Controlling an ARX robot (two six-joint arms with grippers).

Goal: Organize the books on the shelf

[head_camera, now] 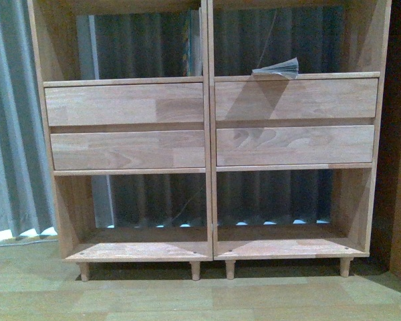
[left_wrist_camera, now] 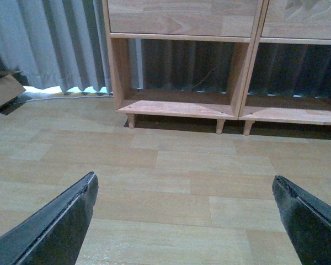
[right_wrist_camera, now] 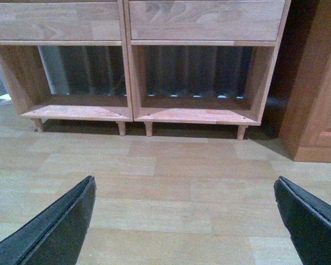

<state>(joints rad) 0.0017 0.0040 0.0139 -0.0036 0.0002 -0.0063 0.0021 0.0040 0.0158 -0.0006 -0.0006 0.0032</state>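
The shelf (head_camera: 207, 127) is seen in the front view as a light-wood unit of two columns, raised on short round legs over a wooden floor (head_camera: 200, 297); each column is made up of an open upper compartment, two plain drawer panels and an open lower compartment. In the upper left compartment an upright book (head_camera: 195, 43) is held, standing pressed against the central divider; only its narrow edge is shown, so the cover cannot be read. In the upper right compartment a flat book (head_camera: 277, 68) is laid on the board just above the top right drawer panel, at the front edge of that board, with its greyish pages fanned loosely towards the viewer. Through the lower compartments of both columns the grey curtain (head_camera: 13, 120) behind the unit is seen; the drawer panels are shut flush.

The left fingers (left_wrist_camera: 66, 221) are spread wide apart above the floor, well short of the shelf; a scrap of cardboard (left_wrist_camera: 3, 91) is seen near the curtain. The right fingers (right_wrist_camera: 60, 226) are likewise held wide apart over bare floor, facing the lower compartments; a darker wooden cabinet (right_wrist_camera: 314, 83) is stood just beside the shelf.
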